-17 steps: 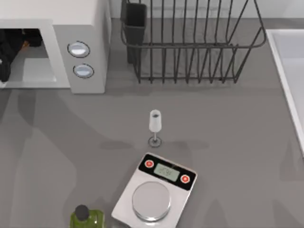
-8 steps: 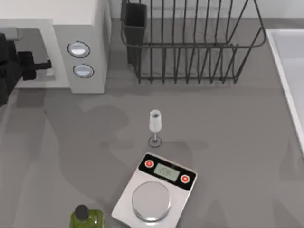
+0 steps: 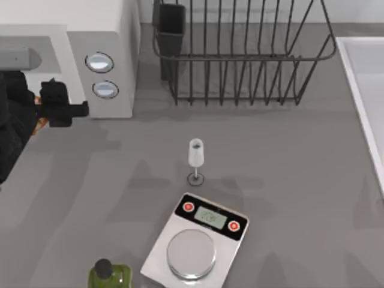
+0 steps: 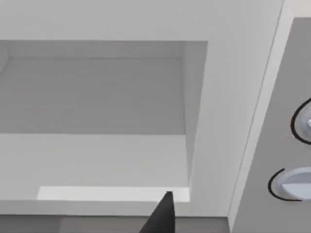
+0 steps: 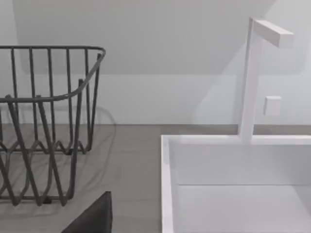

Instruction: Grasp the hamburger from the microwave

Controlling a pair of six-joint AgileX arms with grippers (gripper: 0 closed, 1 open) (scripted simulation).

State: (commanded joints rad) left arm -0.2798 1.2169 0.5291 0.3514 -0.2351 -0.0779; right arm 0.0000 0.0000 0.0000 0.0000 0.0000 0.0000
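Grey tabletop (image 3: 288, 180), with the microwave (image 3: 114, 36) at its left rear. My left gripper (image 3: 42, 117) sits just outside the cavity, apparently clamped on the hamburger (image 3: 39, 123) (an orange sliver shows), so extraction looks nearly done; clearing away remains.

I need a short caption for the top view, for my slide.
Left gripper in front of the open microwave, near its two knobs.

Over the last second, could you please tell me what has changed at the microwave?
The left hand has backed out of the microwave cavity toward the table's front, with a sliver of orange at it that may be the hamburger. The glass, scale, bottle and rack stayed put.
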